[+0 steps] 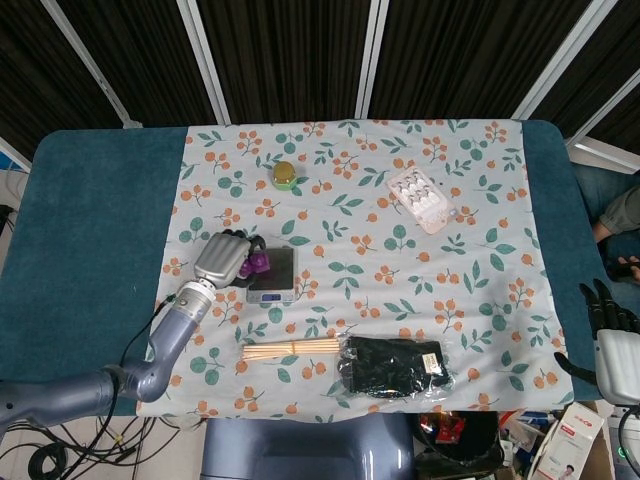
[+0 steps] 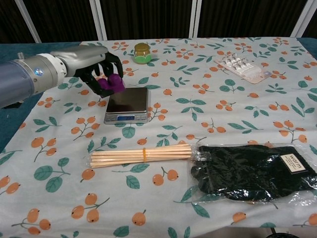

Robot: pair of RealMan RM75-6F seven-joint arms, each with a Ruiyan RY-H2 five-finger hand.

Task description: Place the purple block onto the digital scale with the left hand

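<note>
My left hand [image 1: 228, 260] [image 2: 96, 67] grips the purple block [image 1: 259, 264] [image 2: 115, 82], held up off the cloth at the left edge of the digital scale [image 1: 275, 275] [image 2: 127, 104]. The scale's steel platform is bare and its small display shows at the front. The block hangs just over the platform's far-left corner. My right hand [image 1: 607, 322] sits far off at the table's right edge, its dark fingers apart and holding nothing.
A bundle of wooden sticks [image 2: 141, 154] lies in front of the scale, with a bagged black glove [image 2: 252, 171] to its right. A small green-and-gold jar [image 2: 142, 52] stands behind the scale. A blister pack [image 2: 241, 67] lies at the back right.
</note>
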